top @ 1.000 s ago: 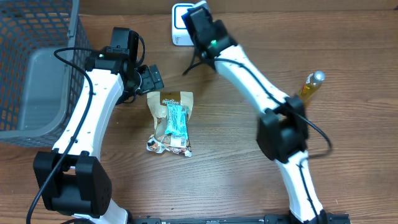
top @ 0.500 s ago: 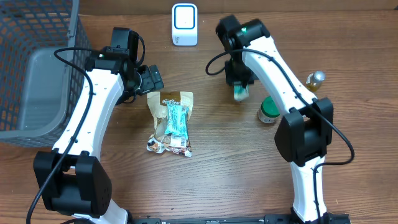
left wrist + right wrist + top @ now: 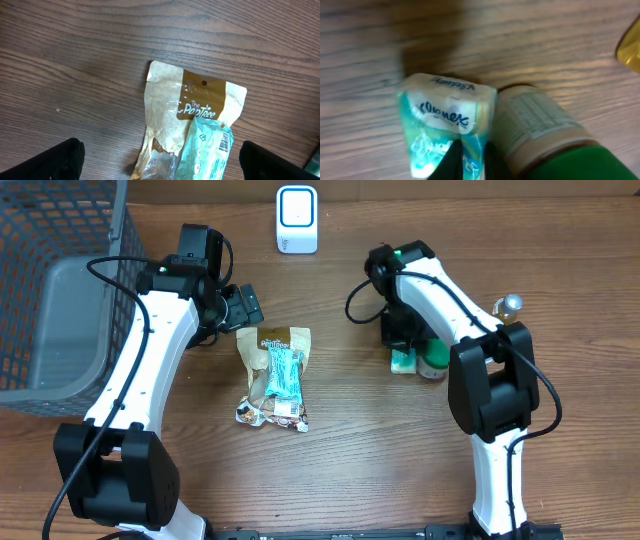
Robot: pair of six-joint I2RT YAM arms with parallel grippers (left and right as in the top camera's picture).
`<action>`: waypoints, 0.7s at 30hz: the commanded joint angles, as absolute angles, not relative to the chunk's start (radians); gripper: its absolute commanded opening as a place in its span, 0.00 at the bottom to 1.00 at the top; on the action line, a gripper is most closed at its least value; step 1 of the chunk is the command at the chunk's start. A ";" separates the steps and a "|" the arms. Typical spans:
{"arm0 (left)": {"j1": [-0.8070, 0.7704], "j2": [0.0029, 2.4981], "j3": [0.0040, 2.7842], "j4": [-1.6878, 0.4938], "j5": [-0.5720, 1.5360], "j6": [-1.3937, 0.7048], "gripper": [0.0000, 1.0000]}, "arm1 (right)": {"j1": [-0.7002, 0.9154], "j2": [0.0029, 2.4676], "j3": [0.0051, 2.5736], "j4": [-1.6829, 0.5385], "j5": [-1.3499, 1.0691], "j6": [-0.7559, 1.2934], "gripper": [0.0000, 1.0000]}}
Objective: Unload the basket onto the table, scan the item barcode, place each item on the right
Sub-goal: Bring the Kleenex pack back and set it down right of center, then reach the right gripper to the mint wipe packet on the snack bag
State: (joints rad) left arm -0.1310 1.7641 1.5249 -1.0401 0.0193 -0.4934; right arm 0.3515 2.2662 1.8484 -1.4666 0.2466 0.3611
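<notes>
The right pincer point(image 3: 469, 159) has swung from the scanner point(image 3: 297, 218) down beside the jar point(image 3: 540, 135), grasping the tissue pack point(image 3: 445, 120); the left pincer point(image 3: 242, 307) gapes wide. The pack, pressed close, could knock the jar.

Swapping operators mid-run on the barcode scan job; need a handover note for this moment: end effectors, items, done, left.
Left end effector: open, empty, above the snack pouch's top edge.
Right end effector: jaws narrow, pinching the Kleenex pack, down beside the green-lidded jar.
The teal packet lies on the pouch, mid-table; scanner at the far edge.
Done: cannot tell what has been scanned; nothing is at the scanner.
Left: probably release the Kleenex pack, then scan pouch and packet.
</notes>
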 commanded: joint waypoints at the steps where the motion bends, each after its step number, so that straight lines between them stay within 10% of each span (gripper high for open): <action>1: -0.137 1.766 1.540 -1.039 0.019 -0.482 1.00 | 0.319 2.260 1.830 -1.467 0.273 0.366 0.17; 12: -0.137 1.766 1.540 -1.039 0.019 -0.482 1.00 | 0.287 2.259 1.904 -1.497 0.245 0.317 0.18; 21: -0.137 1.766 1.540 -1.039 0.019 -0.482 1.00 | 0.341 2.259 2.120 -1.516 -0.347 0.276 0.25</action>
